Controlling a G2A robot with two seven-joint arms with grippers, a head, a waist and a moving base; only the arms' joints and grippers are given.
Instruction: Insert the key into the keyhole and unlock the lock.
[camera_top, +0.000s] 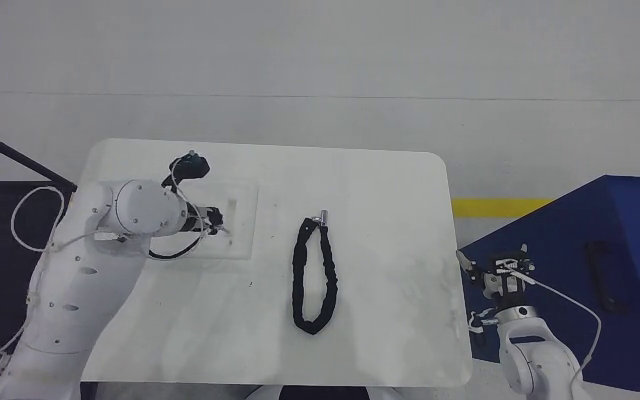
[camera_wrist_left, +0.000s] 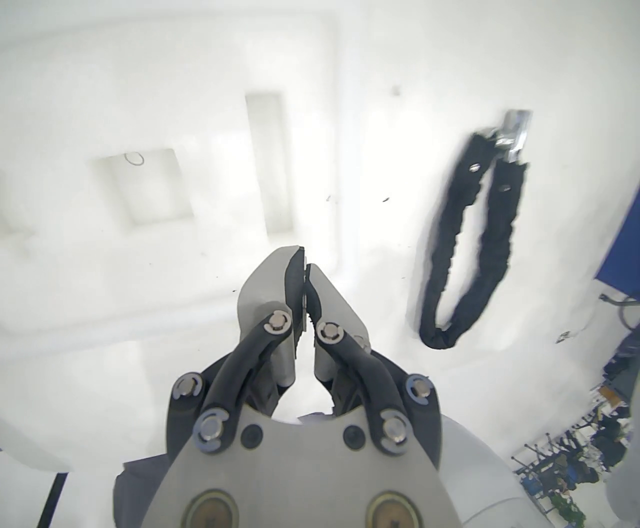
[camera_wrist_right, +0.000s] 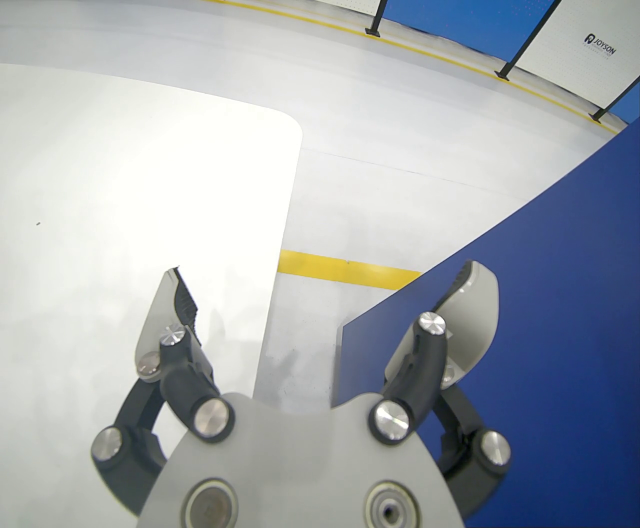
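You had a white bench (camera_top: 400, 330) with rounded corners. Toward the robot's left side a flat white tray (camera_top: 245, 200) with shallow recesses lay on it. Near the middle lay a black, fabric-sleeved chain lock (camera_top: 298, 275), folded into a long loop, metal end toward the far edge, apart from the tray.

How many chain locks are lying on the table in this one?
1: the black chain lock lies looped near the middle of the white table. None looks hidden.
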